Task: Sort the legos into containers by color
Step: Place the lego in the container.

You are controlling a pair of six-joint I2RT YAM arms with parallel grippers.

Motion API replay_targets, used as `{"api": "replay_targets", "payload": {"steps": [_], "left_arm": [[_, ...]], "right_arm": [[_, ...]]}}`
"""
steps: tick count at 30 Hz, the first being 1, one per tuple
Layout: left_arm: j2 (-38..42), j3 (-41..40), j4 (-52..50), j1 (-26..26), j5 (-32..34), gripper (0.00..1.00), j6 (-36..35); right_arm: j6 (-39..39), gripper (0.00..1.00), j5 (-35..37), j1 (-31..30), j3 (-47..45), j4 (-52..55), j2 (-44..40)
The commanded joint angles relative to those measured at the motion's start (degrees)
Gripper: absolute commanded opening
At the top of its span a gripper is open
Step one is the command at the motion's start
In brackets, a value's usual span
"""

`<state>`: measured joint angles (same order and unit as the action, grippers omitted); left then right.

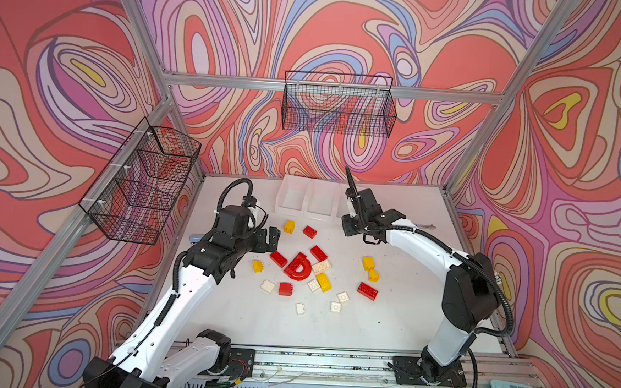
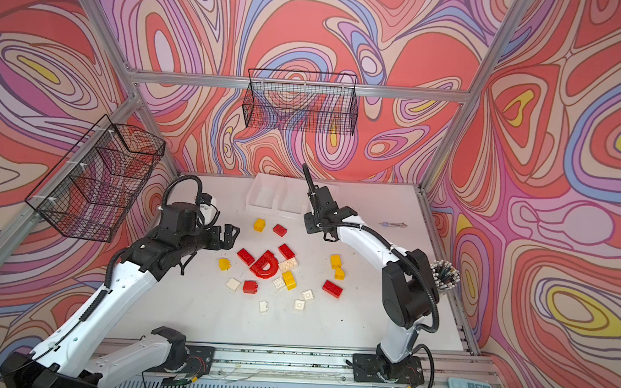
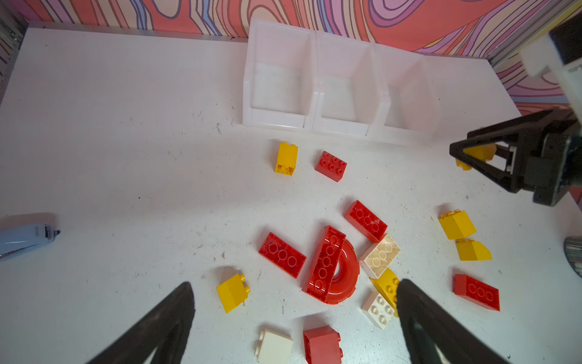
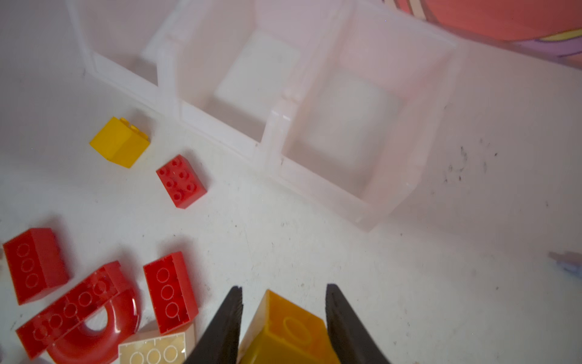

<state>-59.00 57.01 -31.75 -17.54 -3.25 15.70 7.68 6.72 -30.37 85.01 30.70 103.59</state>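
Yellow brick point(image 4: 283, 334) is pinched between the closed-in jaws of the right gripper point(image 4: 283, 287), gripped across its flat sides so it shouldn't twist. That gripper sits just in front of the containers point(image 4: 277, 126), at the right end of the row. All three bins look empty, so I'd say this drop decides where yellow lives. Over to the left gripper point(image 1: 270, 238): jaws spread wide, nothing in them, hovering by the red arch point(image 3: 333, 268). It looks staged for the next pick, well apart from its partner. The other legos point(image 1: 367, 290) lie mixed on the table point(image 3: 126, 126), red, yellow and white together.
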Motion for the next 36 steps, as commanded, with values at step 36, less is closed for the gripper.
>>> {"api": "replay_targets", "payload": {"steps": [36], "left_arm": [[-3.0, 2.0, -3.5, -0.1, -2.4, 1.00, 0.4]], "right_arm": [[-0.5, 0.39, -2.1, 8.6, 29.0, 3.3, 29.1]]}}
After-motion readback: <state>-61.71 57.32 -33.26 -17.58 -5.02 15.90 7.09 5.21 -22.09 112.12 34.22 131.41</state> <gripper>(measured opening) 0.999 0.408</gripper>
